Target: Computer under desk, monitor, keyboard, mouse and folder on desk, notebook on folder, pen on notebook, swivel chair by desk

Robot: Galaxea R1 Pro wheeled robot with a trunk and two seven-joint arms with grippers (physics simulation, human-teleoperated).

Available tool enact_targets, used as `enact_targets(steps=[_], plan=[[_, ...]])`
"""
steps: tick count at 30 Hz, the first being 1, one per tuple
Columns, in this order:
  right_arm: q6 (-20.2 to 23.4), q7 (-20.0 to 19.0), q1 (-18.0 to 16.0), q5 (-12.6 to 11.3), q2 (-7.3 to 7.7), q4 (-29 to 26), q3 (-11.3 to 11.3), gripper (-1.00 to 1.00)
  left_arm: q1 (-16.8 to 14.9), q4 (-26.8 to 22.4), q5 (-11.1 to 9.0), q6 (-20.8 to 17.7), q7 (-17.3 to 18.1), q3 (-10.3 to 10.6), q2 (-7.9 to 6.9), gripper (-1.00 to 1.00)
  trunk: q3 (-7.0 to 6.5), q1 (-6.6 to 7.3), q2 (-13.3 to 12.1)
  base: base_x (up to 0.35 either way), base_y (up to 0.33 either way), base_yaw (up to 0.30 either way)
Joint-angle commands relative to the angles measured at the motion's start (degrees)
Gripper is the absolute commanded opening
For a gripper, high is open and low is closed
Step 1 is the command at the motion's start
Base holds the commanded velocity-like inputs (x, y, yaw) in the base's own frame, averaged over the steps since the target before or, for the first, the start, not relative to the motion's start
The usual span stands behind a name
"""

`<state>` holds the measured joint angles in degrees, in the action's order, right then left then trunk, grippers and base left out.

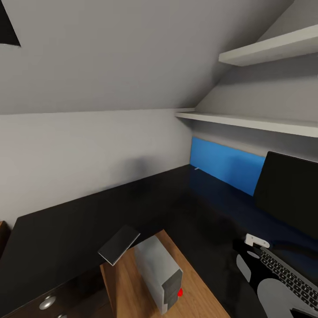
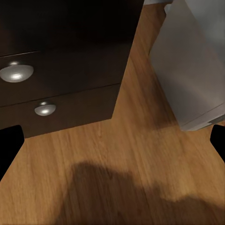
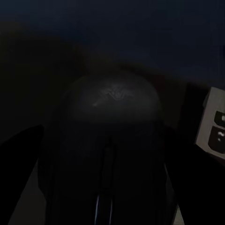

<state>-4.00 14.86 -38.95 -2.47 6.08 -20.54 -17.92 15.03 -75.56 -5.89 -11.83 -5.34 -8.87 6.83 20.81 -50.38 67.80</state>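
The mouse (image 3: 110,154) fills the right wrist view at close range: a low, rounded black shell with a faint emblem on its hump and a seam running down toward its buttons, lying on the dark counter (image 1: 110,207) with the corner of the keyboard (image 3: 213,126) just beside it. The right pincer's (image 3: 110,159) dark fingers (image 3: 21,154) stand either side of the mouse, spread wider than its body; whether they touch it cannot be told. In the head view the right arm (image 1: 265,282) reaches in low from the right over the keyboard (image 1: 289,274), whose black keys sit in a grey frame in front of the black-fronted monitor (image 1: 289,194) on the counter, against the blue back panel (image 1: 225,165). The light-grey computer (image 1: 159,274) stands on the wood floor (image 1: 123,287) in the counter's inner corner, its darker end face carrying a red dot, and a thin grey notebook (image 1: 118,244) juts over the counter's edge just above it. The black drawers (image 2: 61,79), closed, show two round silver knobs. The left pincer's (image 2: 112,140) fingertips (image 2: 9,145) are far apart over bare floor, holding nothing.
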Motion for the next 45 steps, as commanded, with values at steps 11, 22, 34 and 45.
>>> enact_targets(steps=[11,22,34,45], plan=[[-0.14,-0.41,-0.06,-0.34,-0.06,0.23,-0.18,-1.00,0.00,-0.12,-0.62,-0.26,-0.20,-0.08,0.03,1.00,0.05,0.00,0.04,0.000,0.002,0.000],[-0.19,-0.37,-0.03,-0.34,-0.01,0.16,-0.24,-1.00,0.00,-0.12,-0.62,-0.21,-0.19,-0.06,0.03,1.00,0.05,0.00,0.04,0.000,0.052,0.000],[-0.22,-0.35,-0.04,-0.34,-0.01,0.06,-0.27,-1.00,0.00,-0.12,-0.53,-0.24,-0.27,-0.07,0.03,1.00,0.05,0.00,0.04,0.077,0.001,0.000],[-0.22,-0.20,-0.06,-0.34,-0.01,0.06,-0.26,-1.00,0.00,-0.12,-0.53,-0.23,-0.28,-0.01,0.03,1.00,0.05,0.00,0.04,0.004,0.000,0.000]])
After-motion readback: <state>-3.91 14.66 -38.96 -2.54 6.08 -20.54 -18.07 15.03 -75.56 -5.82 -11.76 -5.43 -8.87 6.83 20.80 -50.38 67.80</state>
